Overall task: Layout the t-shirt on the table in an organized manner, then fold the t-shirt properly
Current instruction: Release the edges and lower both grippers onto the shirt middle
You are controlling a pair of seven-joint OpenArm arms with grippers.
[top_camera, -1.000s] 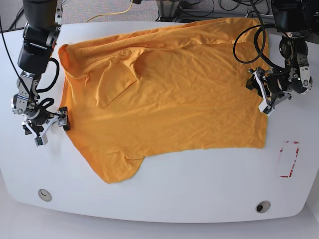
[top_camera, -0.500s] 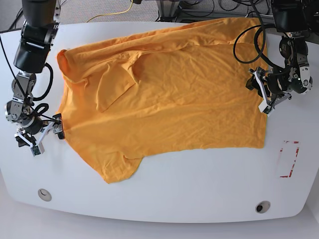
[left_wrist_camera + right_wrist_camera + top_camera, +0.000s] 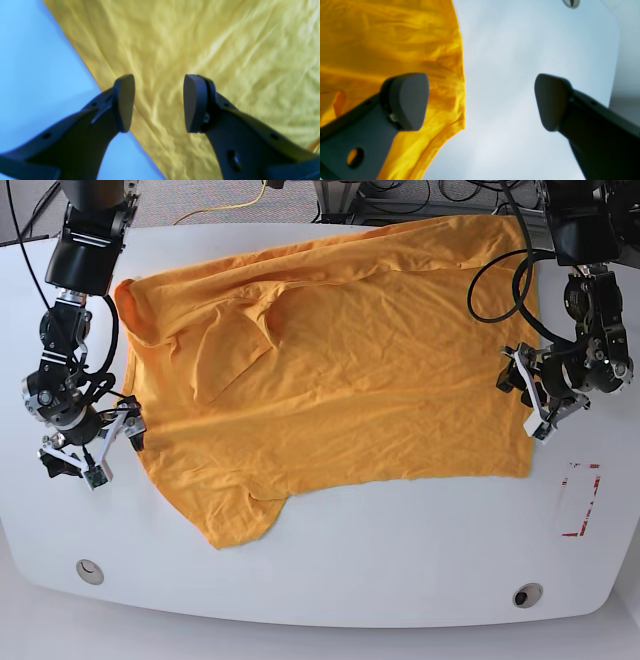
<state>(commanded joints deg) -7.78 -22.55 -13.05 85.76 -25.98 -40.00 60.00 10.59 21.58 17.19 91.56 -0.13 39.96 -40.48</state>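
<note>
Left wrist: left gripper [image 3: 158,102] parted, empty, over the t-shirt [image 3: 200,45] edge on the table [image 3: 32,62].
Right wrist: right gripper [image 3: 480,102] spread wide, straddling the hem.
Base: t-shirt [image 3: 340,370] spread wrinkled between both arms.
</note>
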